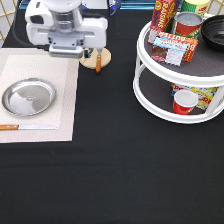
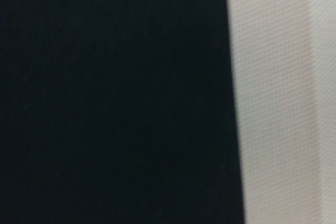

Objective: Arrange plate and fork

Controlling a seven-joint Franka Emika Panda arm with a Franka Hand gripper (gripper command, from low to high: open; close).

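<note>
Open black table (image 1: pixel 110 170) spans between the placemat (image 1: pixel 65 85) and the two-tier rack (image 1: pixel 165 107).

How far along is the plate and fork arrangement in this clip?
Done: the plate lies on the pale placemat, with a knife below it in the exterior view. In hand: nothing visibly; the gripper sits at the placemat's top edge, beside the wooden disc. Left: the fork lies on that disc, off the placemat, not yet beside the plate.
</note>
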